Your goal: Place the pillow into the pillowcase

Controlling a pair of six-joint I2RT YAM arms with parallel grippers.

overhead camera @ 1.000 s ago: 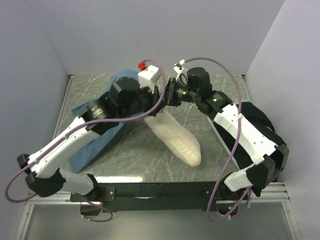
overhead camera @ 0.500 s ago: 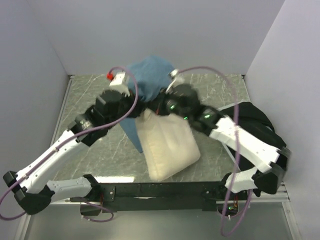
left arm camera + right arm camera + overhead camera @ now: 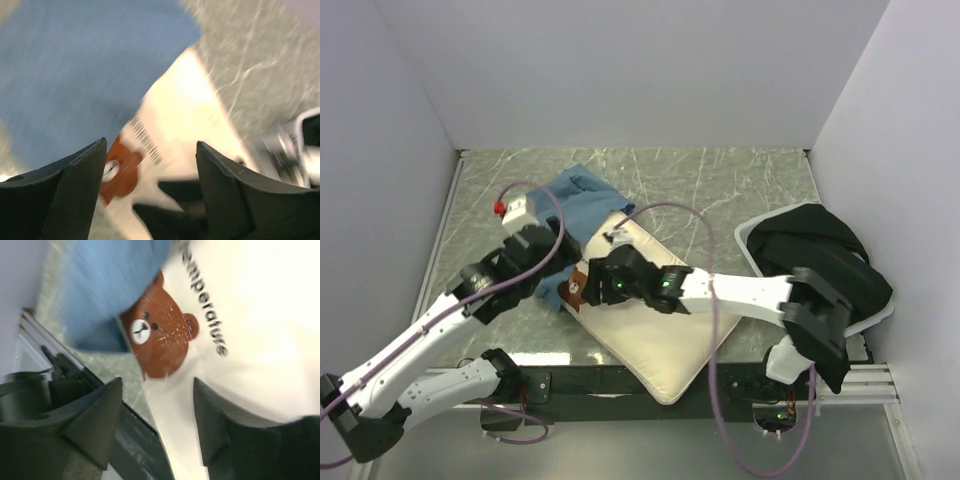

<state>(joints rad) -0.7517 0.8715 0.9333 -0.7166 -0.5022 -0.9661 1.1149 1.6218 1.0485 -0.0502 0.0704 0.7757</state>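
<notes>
The pillow (image 3: 665, 320) lies flat on the table (image 3: 720, 190), one corner past the near edge. The crumpled pillowcase (image 3: 582, 197) touches it at 11 o'clock. The right arm stretches low toward 9 o'clock, the right gripper (image 3: 157, 381) spread wide and empty over the bear print. The left arm reaches toward 1 o'clock, the left gripper (image 3: 150, 145) wide and empty where cloth meets pillow.

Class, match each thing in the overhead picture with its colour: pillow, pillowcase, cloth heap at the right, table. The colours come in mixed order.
Things:
1. pillow
2. pillowcase
3. cloth heap
4. table

Colours:
A. black
B. grey, marbled
C. cream, with a brown bear face
D. dusty blue

Pairs: 1-C, 2-D, 3-A, 4-B
</notes>
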